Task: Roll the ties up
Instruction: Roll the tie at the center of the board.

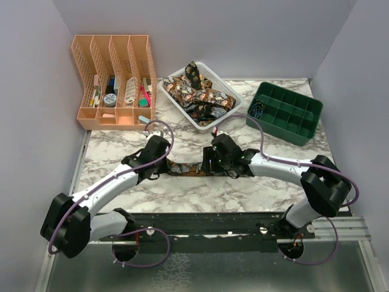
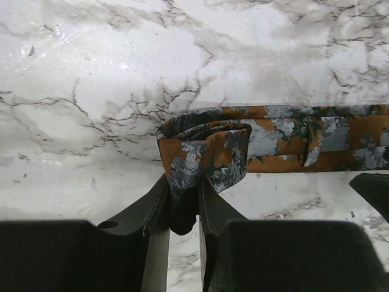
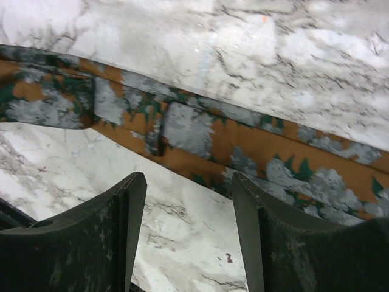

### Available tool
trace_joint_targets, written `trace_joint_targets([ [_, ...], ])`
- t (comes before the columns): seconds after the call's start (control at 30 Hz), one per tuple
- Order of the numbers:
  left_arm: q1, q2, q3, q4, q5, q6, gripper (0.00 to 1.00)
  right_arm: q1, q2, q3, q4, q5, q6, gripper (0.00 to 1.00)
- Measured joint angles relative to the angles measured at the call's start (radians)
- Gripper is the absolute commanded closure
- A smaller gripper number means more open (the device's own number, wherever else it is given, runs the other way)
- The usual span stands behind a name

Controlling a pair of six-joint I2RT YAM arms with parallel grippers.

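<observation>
One tie (image 1: pixel 185 168) lies stretched across the marble table between my two grippers. In the left wrist view its end (image 2: pixel 203 152) is folded over into a small loop, orange and grey patterned. My left gripper (image 2: pixel 183 194) is shut on that folded end. In the right wrist view the tie (image 3: pixel 200 131) runs flat and diagonal across the frame. My right gripper (image 3: pixel 188 182) is open just in front of the strip, with only marble between its fingers. More ties (image 1: pixel 197 92) lie heaped in the white basket.
The white basket (image 1: pixel 171 98) stands at the back centre. An orange file organiser (image 1: pixel 115 82) with small items is at the back left. A green compartment tray (image 1: pixel 285 112) sits at the back right. The table's metal rail (image 1: pixel 213 228) runs along the near edge.
</observation>
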Motion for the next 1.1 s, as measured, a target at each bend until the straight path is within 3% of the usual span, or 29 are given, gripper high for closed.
trace_joint_targets([
  [0.27,-0.067,0.09,0.09,-0.089,-0.121,0.002,0.86,-0.02,-0.024,-0.08,-0.003,0.001,0.045,0.36],
  [0.77,-0.24,0.33,0.286,-0.213,-0.323,-0.052,0.87,-0.08,-0.028,-0.086,0.0,-0.018,0.063,0.36],
  [1.0,-0.293,0.387,0.357,-0.27,-0.392,-0.092,0.87,-0.094,-0.046,-0.11,0.042,-0.072,0.073,0.52],
  [1.1,-0.303,0.388,0.367,-0.281,-0.412,-0.099,0.87,-0.126,-0.049,-0.157,0.121,-0.145,0.094,0.54],
])
